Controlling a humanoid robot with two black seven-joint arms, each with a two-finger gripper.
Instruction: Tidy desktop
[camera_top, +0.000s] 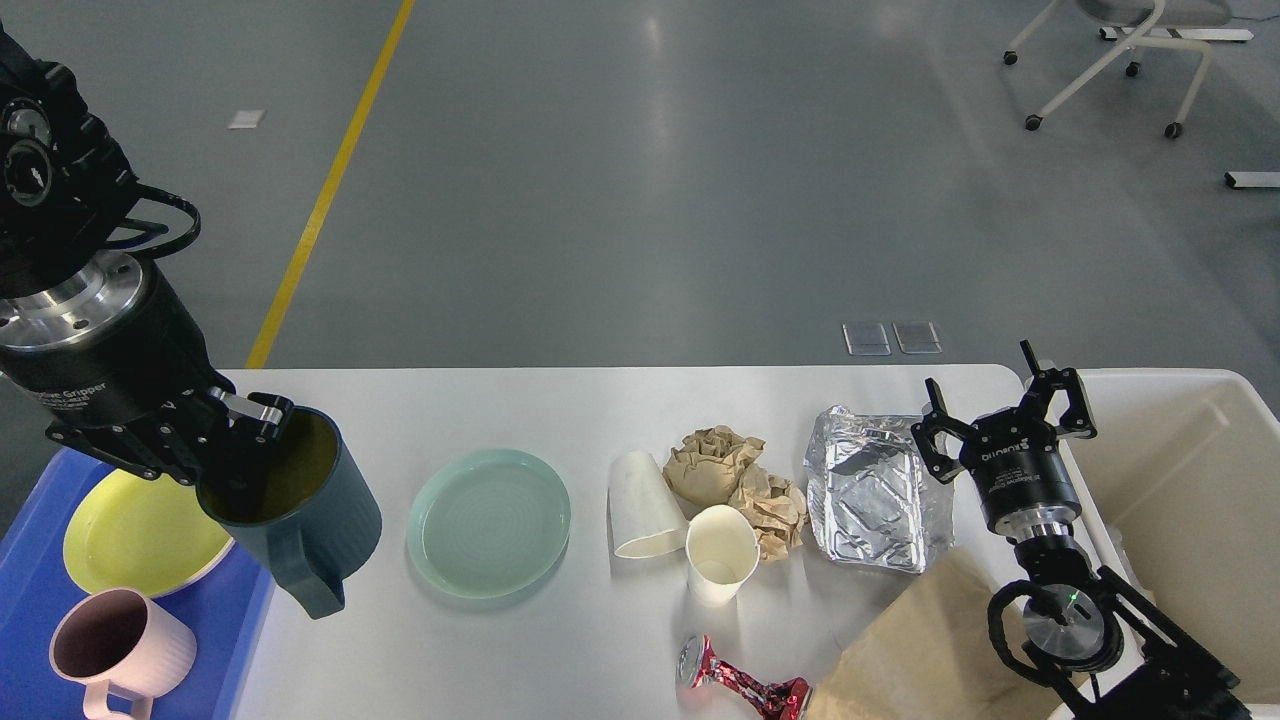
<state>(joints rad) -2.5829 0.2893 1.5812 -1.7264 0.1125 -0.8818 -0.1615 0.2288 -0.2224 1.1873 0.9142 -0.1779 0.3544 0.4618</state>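
Left gripper (250, 425) clamps dark mug (300, 510) rim aloft; right gripper (1000, 410) level, jaws apart.

Dark teal mug (300, 510), mint plate (489, 522), yellow plate (140, 532), blue tray (40, 600)

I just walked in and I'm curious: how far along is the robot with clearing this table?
Early on. Done: a yellow plate and pink mug sit in the blue tray. In hand: the left gripper holds a dark mug. Left: green plate, paper cups, crumpled paper, foil, crushed can.
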